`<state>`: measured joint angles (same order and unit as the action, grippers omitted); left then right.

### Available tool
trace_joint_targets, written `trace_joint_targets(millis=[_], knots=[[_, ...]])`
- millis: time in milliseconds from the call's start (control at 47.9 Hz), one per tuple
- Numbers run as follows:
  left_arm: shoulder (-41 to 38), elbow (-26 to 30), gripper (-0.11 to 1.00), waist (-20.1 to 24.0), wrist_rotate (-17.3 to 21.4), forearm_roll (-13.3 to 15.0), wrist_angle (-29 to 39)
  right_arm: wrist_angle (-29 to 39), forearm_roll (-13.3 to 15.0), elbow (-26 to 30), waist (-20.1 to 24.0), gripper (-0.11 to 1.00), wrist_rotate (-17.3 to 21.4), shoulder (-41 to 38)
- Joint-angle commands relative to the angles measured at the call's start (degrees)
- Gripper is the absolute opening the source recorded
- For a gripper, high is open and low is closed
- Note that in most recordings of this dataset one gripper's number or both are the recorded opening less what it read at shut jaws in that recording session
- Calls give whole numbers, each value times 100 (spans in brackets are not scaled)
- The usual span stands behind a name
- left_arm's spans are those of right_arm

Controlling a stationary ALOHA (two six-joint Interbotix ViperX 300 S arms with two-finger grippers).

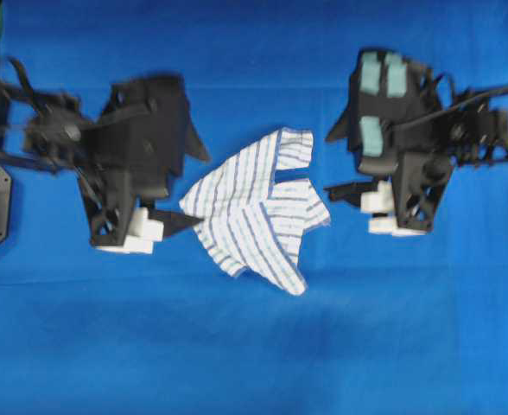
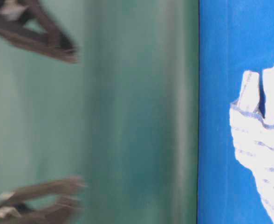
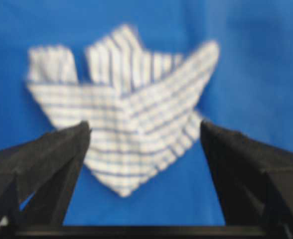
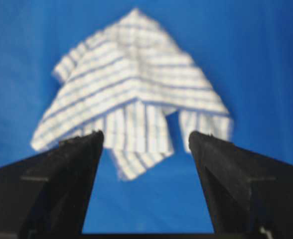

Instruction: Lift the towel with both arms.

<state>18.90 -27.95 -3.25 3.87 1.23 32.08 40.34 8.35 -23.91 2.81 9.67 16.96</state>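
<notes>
The towel lies crumpled near the middle of my blue table, well away from every edge that shows from above. It is bunched into a rough arrowhead, one point aimed at the near edge and two folded flaps pointing to the right.

My left gripper hangs at the towel's left side with both jaws spread wide and nothing between them. From above, the lower left finger ends right at the towel's left corner; I cannot tell whether the tip touches the cloth or only lies over it. Through my left wrist camera the towel sits on the table beyond my left gripper, its near point reaching into the gap between the two tips.

My right gripper hangs off the towel's right side, jaws also released and wide, holding nothing. A strip of bare blue separates its tips from the cloth. My right wrist camera shows the towel lying ahead of my right gripper, the hanging flaps of the cloth framed by the open jaws.

In the table-level view the picture is turned on its side and blurred: the towel rests on the blue surface at the right, and dark finger shapes show at the left against a green background, clear of the cloth.
</notes>
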Motion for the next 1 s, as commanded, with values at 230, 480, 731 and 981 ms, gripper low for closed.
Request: trace_joint_targets(millis=[230, 480, 731, 981], knots=[[-457, -1055, 85, -308, -114, 26, -1538, -1283, -70, -765, 299, 68, 325, -580], [-1450, -1099, 85, -598, -387, 26, -2171, -2065, -176, -773, 668, 68, 422, -1433], [-2364, -1090, 85, -598, -378, 26, -2681, -2549, -229, -791, 721, 68, 422, -2136], [-2777, -1143, 85, -598, -369, 26, -3173, -2971, -272, -791, 721, 68, 448, -2663]])
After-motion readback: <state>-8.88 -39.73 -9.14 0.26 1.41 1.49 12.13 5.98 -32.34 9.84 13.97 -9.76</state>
